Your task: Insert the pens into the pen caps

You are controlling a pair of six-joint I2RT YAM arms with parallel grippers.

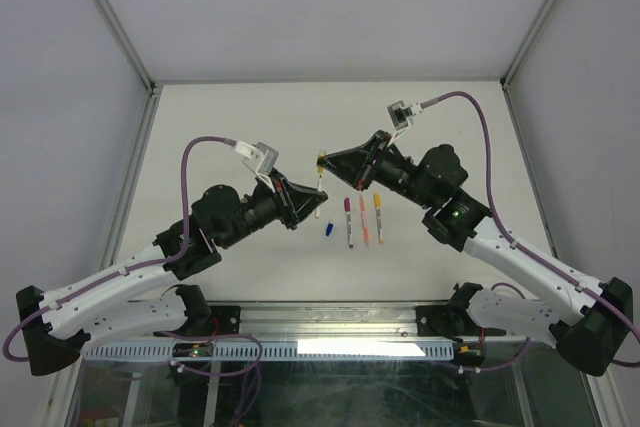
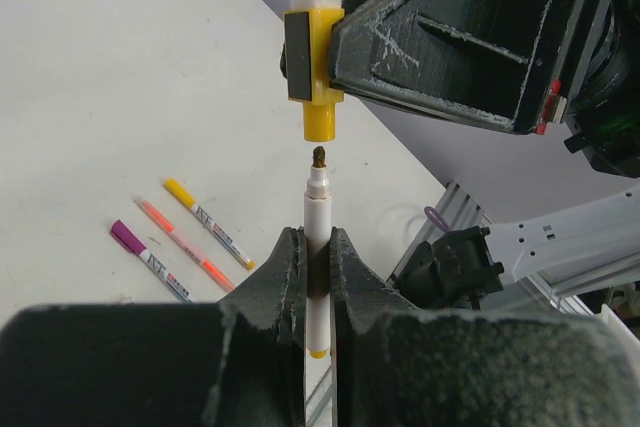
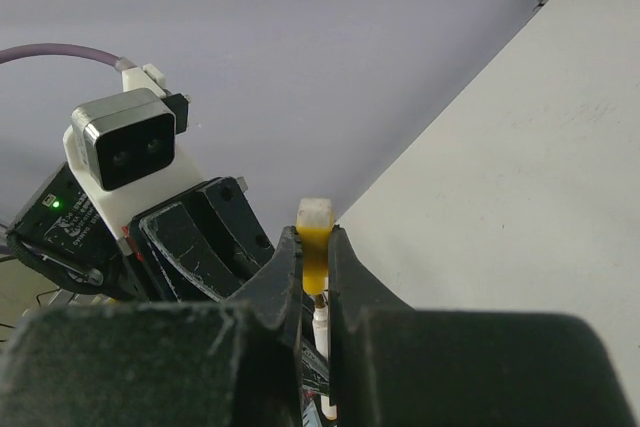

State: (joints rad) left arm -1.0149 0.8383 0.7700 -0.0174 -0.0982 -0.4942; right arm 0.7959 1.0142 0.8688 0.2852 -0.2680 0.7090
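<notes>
pen (image 2: 319, 197): white barrel, yellow back end, dark nib bare; upright in left wrist view, held in air over mid desk.
cap (image 2: 320, 112): yellow, open end facing down at nib, approx in line w/ it; small gap, nib not in.
left gripper (image 2: 317, 239): jaws nearly closed, pinching pen barrel abt mid-length; nib end sticks out past tips.
right gripper (image 3: 315, 247): jaws nearly closed, clamped on cap's sides; cap's pale top pokes out beyond tips.
blue cap (image 1: 328, 230): loose on desk, just left of purple-ended pen (image 1: 348, 219).
other pens: purple-ended pen, orange-pink pen (image 1: 364, 219), yellow-ended pen (image 1: 379, 217) lie side by side on desk, approx parallel, not touching, under right arm's wrist.
desk (image 1: 230, 127): pale, plain top.
arms: both reach to the middle, grippers tip to tip.
</notes>
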